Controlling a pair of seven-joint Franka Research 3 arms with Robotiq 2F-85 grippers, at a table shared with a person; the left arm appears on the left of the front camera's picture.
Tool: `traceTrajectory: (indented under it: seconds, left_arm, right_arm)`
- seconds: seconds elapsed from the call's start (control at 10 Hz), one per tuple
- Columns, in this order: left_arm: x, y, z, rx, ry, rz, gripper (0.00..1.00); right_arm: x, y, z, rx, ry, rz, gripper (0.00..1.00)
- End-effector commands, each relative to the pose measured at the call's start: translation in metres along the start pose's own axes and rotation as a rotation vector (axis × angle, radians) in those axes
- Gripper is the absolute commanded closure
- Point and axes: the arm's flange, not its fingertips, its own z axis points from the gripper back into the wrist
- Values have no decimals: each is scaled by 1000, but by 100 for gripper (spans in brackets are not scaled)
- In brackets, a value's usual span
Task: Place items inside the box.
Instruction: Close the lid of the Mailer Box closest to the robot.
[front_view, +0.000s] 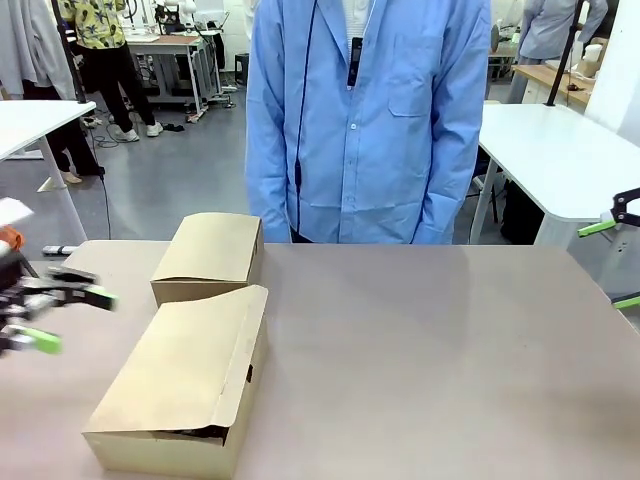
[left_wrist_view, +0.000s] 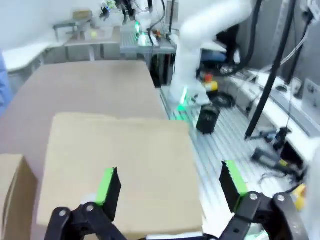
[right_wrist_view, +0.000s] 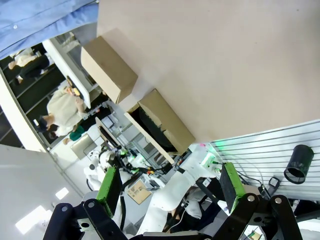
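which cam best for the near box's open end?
Right wrist view: the near box shows its dark open mouth under the flap. The front view gives mostly its lid and a dark slit. The left wrist view gives a blurred top face.

Quantity on the table (front_view: 450, 340): two cardboard boxes. The near box (front_view: 185, 385) has its lid lowered over a dark opening at the front; the far box (front_view: 210, 255) is fully closed.

Grippers: two. The left gripper (front_view: 50, 318) and the right gripper (front_view: 618, 258) each carry two green-padded fingers.

Persons at the far side of the table: one, in a blue coat (front_view: 370, 120).
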Motion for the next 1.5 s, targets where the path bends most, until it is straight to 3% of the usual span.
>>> traceTrajectory:
  seconds: [0.0,0.1,0.3,0.5,0.6,1.4]
  left_arm:
    - [3,-9,62,104,-18,174,0]
    - [-7,-5,89,112,-44,379,0]
    - [-35,4,134,246,-94,581,0]
    - [-67,15,150,296,-93,801,0]
    - [-51,-4,143,270,-32,604,0]
    - [-51,-4,143,270,-32,604,0]
  right_arm:
    - [2,0,-2,20,-3,20,0]
    - [2,0,-2,20,-3,20,0]
    - [2,0,-2,20,-3,20,0]
    - [2,0,-2,20,-3,20,0]
    - [2,0,-2,20,-3,20,0]
    - [2,0,-2,20,-3,20,0]
